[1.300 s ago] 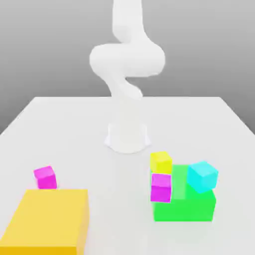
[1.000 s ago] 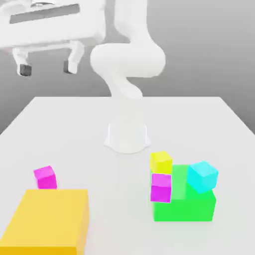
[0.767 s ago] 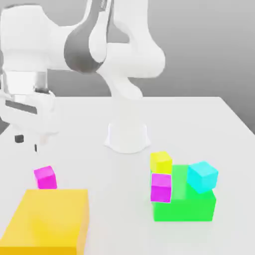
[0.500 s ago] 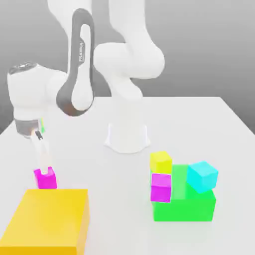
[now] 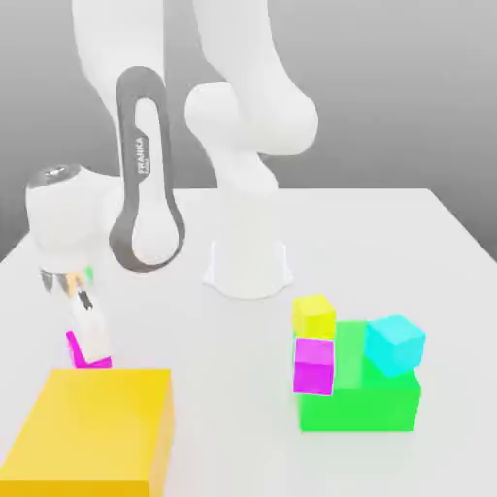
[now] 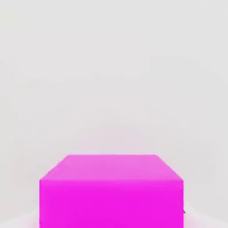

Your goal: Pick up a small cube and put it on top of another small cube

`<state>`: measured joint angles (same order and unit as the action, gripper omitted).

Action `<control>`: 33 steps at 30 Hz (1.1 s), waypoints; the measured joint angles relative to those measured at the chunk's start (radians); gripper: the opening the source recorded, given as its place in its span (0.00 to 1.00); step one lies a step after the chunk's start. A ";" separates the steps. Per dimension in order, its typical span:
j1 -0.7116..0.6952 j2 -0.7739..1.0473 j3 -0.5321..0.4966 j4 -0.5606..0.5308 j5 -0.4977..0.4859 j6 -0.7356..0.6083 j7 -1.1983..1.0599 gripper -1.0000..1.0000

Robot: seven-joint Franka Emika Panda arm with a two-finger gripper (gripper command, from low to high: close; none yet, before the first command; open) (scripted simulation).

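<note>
claw [image 5: 90, 335] fingers are seen clamped on the small pink cube [image 5: 78, 349] at the lower left of the exterior view, just behind the big yellow block [image 5: 92, 427]. cube is judged light, rigid and smooth; opposite flat sides are best gripped, squarely.

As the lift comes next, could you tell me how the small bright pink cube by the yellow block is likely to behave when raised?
The small bright pink cube looks rigid, with flat faces, so the gripper shut on it should probably hold it square. Being tiny, it is likely light. Its smooth, plain surface might slip if the grip is off-centre.
</note>
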<state>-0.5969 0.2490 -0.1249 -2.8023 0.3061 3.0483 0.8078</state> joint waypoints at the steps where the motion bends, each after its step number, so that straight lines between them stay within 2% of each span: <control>1: 0.020 -0.020 -0.026 -0.003 -0.022 -0.015 0.016 0.00; 5: 0.087 -0.111 -0.124 -0.021 -0.145 -0.085 0.106 0.00; 10: 0.085 -0.226 -0.160 -0.046 -0.287 -0.174 0.211 0.00; 12: 0.104 -0.279 -0.139 -0.058 -0.281 -0.220 0.168 0.00; 19: 0.368 -0.488 -0.025 -0.104 -0.213 -0.395 -0.138 0.00; 30: 0.743 -0.840 0.129 -0.180 -0.233 -0.665 -0.545 0.00; 33: 0.851 -0.848 0.174 -0.208 -0.244 -0.640 -0.647 0.00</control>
<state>0.2540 -0.5991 0.0491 -3.0099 0.0623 2.4080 0.1613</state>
